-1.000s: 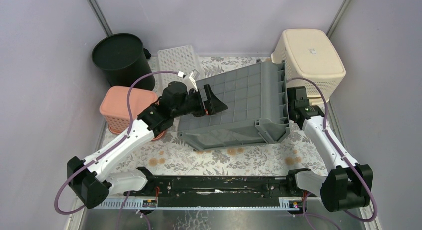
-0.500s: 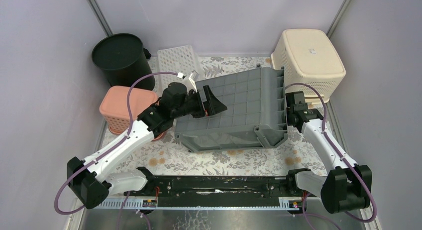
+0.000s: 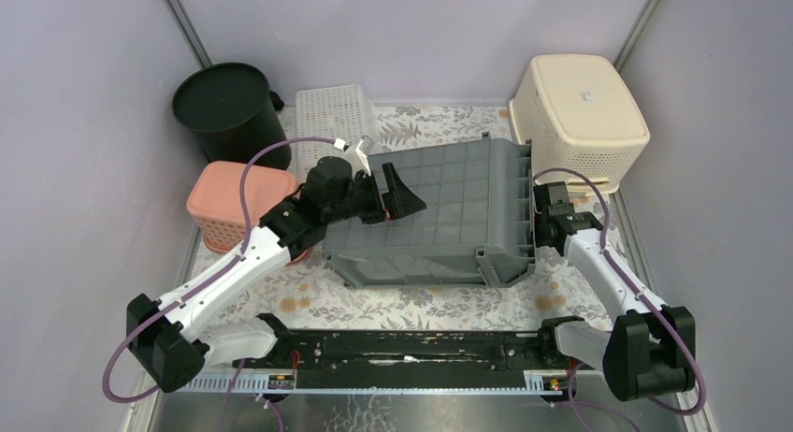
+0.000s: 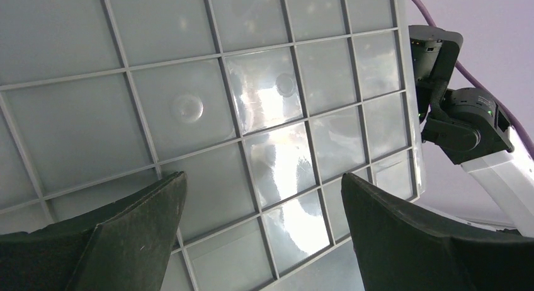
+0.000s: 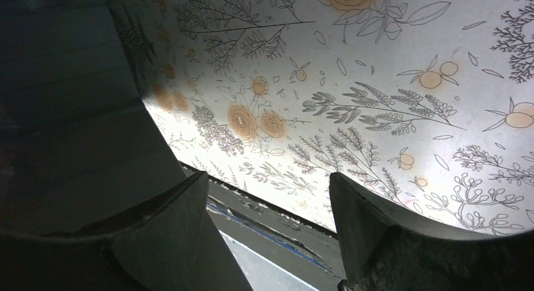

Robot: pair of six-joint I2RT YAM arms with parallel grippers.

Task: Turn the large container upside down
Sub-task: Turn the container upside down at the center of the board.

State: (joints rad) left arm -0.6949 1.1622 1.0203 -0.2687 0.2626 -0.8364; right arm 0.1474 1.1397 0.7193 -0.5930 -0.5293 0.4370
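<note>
- Top view: the large grey container (image 3: 439, 212) is lying in the middle of the flowered cloth (image 3: 411, 296) with its gridded bottom facing up. The left gripper (image 3: 404, 191) is hanging over the left part of that bottom. The right gripper (image 3: 540, 210) is sitting just beside the container's right rim. A black bin (image 3: 224, 109), a white basket (image 3: 337, 114) and a pink basket (image 3: 238, 203) are standing to the left, and a cream basket (image 3: 580, 105) is standing at the back right.
- Left wrist view: the left gripper (image 4: 261, 181) is gaping wide, with nothing between its fingers (image 4: 138, 222). The container's ribbed bottom (image 4: 189, 108) is filling the picture beyond them, and the right arm (image 4: 466, 121) is showing past its far edge.
- Right wrist view: the right gripper (image 5: 264, 181) is spread wide too, holding nothing. Only the cloth (image 5: 378, 83) and a dark strip along its edge are showing in the gap. A dark container wall (image 5: 63, 83) is rising close on the left.
</note>
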